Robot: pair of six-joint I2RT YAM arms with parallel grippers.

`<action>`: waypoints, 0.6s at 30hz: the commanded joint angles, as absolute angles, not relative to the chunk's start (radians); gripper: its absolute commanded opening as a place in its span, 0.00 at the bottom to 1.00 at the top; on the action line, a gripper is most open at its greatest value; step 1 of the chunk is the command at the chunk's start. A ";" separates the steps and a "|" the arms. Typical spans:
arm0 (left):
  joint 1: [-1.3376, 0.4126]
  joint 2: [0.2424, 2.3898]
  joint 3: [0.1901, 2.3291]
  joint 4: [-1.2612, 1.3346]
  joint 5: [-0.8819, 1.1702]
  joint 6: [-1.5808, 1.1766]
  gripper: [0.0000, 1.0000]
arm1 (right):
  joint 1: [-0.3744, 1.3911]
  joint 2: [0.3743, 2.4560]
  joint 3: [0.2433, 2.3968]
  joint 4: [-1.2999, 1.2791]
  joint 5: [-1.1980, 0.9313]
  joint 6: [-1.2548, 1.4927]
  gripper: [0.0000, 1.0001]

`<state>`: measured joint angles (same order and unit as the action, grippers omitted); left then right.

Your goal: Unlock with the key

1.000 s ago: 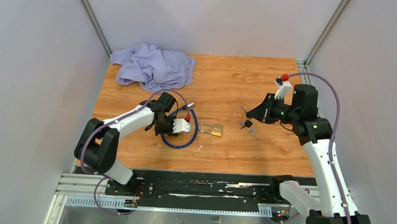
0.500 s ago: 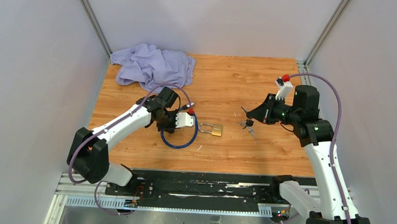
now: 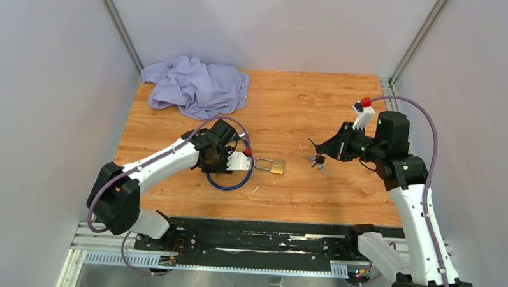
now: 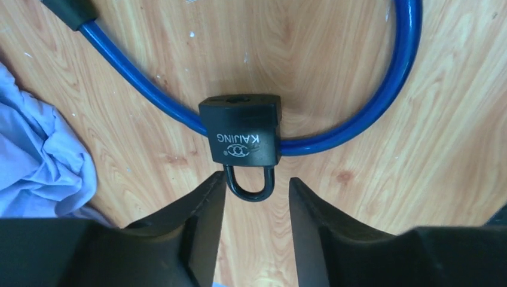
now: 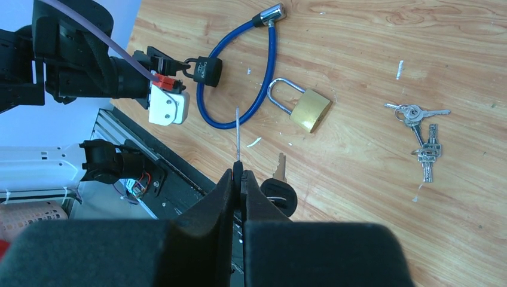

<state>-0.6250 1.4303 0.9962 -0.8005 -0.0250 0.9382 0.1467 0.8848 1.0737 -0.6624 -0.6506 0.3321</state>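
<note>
As the black padlock (image 4: 242, 137) lies on the blue cable (image 4: 382, 101), left of centre | left gripper (image 4: 257, 185) hangs part-open, fingers flanking the shackle, apparently to steady it | right gripper (image 5: 239, 173), far right, pinches a key (image 5: 237, 134) blade-forward, seemingly for insertion.

Robot lab cell: white panel walls (image 3: 43, 79), aluminium frame posts (image 3: 118, 27), wooden tabletop (image 3: 291, 100), mounting rail (image 3: 222, 249).

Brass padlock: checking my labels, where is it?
Top view: the brass padlock lies mid-table, just right of the blue cable, left of the loose keys.
</note>
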 commanded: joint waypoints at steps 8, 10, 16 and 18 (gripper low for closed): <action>-0.570 1.333 0.739 -0.534 -0.167 1.201 0.63 | 0.161 0.886 1.080 -0.669 -0.663 0.317 0.00; -0.569 1.341 0.701 -0.454 -0.200 1.225 0.69 | 0.162 0.888 1.086 -0.668 -0.662 0.319 0.00; -0.569 1.385 0.663 -0.299 -0.233 1.238 0.71 | 0.161 0.887 1.088 -0.668 -0.659 0.321 0.01; -0.569 1.397 0.637 -0.258 -0.252 1.255 0.71 | 0.161 0.887 1.088 -0.668 -0.660 0.321 0.01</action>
<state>-0.5724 1.3743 0.6727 -0.4065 -0.2062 1.2095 0.1467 0.8921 1.0737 -0.6636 -0.6506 0.3244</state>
